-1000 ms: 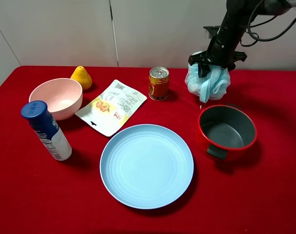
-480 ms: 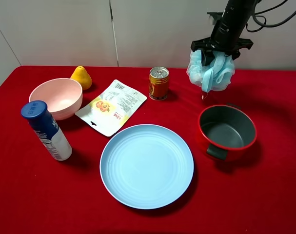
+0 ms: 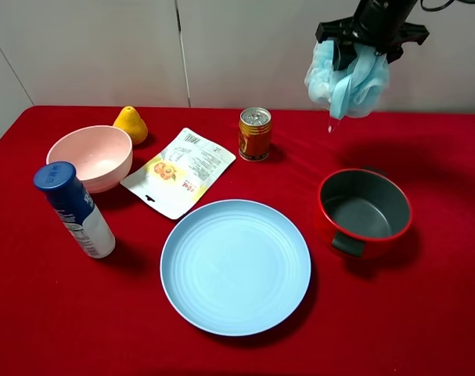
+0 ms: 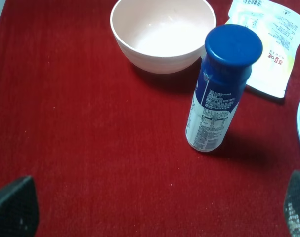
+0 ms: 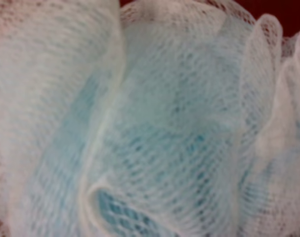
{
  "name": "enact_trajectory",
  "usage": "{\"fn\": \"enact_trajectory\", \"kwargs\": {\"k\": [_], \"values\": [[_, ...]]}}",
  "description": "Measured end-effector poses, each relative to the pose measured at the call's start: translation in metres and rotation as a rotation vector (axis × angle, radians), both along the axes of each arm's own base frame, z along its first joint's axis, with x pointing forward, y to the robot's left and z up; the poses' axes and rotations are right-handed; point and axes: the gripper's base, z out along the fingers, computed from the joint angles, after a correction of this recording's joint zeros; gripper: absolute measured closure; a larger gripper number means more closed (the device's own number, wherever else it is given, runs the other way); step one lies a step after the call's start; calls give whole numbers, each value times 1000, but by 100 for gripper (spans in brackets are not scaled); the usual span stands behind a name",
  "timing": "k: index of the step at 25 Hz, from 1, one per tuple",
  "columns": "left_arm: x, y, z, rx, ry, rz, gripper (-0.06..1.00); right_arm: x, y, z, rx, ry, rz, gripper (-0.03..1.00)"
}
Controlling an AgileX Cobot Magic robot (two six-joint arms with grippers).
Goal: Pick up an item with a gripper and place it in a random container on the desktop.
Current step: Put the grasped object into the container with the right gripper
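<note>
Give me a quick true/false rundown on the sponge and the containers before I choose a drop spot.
1. The right gripper holds the mesh sponge in the air. True.
2. The red pot has an item in it. False: it is empty.
3. The blue plate is bare. True.
4. The can lies on its side. False: it stands upright.
5. The bottle stands inside the pink bowl. False: it stands on the cloth beside it.

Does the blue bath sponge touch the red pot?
Apart. The exterior high view shows the bath sponge hanging from the right gripper, clearly above the red pot.
</note>
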Motion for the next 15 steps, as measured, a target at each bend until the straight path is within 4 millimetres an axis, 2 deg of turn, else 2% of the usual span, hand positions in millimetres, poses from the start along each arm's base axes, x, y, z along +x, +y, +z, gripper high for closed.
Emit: {"fn": "enact_trajectory", "kwargs": {"k": [6, 9, 15], "values": [[0, 0, 0, 0, 0, 0, -5, -15, -3, 21, 13, -27, -5, 58], [0, 0, 0, 0, 0, 0, -5, -29, -6, 19, 8, 8, -6, 58], [0, 0, 0, 0, 0, 0, -5, -55, -12, 1, -15, 105, -8, 59]]}}
